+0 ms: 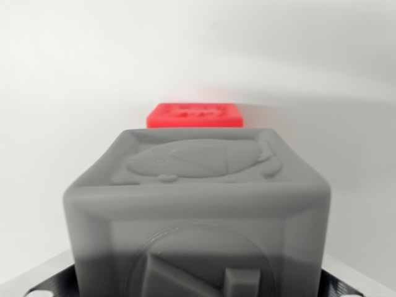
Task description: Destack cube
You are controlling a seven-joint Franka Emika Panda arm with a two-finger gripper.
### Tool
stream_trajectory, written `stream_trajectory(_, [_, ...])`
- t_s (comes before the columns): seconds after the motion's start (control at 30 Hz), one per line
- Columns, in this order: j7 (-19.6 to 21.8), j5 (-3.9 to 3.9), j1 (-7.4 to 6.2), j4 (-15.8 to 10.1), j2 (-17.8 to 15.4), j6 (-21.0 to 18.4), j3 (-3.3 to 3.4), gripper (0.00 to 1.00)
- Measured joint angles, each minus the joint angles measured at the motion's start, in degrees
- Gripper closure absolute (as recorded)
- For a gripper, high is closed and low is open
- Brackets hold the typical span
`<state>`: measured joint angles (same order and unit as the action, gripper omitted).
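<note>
A grey cube (198, 204) fills the lower half of the wrist view, very close to the camera, with a raised animal figure on its upper face and a round emblem on the face toward me. Black fingertips (46, 286) of my gripper (197, 289) show only at the bottom corners, pressed against the cube's two sides, so the gripper is shut on the grey cube. Past the grey cube's far edge lies a red cube (193, 115) on the white surface (74, 93). Only its top and a thin strip of one side show. Whether the two cubes touch is hidden.
A plain white surface and background show above and beside the cubes. No other object shows in this view.
</note>
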<state>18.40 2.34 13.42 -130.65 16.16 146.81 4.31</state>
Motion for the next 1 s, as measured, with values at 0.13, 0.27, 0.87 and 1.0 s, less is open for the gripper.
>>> stream_trajectory(0.13, [0.14, -0.22, 0.00, 0.00, -1.47, -1.41, 0.04, 1.00])
stream_trajectory(0.27, [0.27, -0.40, 0.00, 0.02, -2.82, -2.82, 0.07, 1.00])
stream_trajectory(0.87, [2.54, -0.90, -1.18, -0.48, -6.49, -6.28, -0.13, 1.00])
stream_trajectory(1.0, [3.40, -0.93, -1.78, -1.01, -6.59, -5.95, -0.19, 1.00])
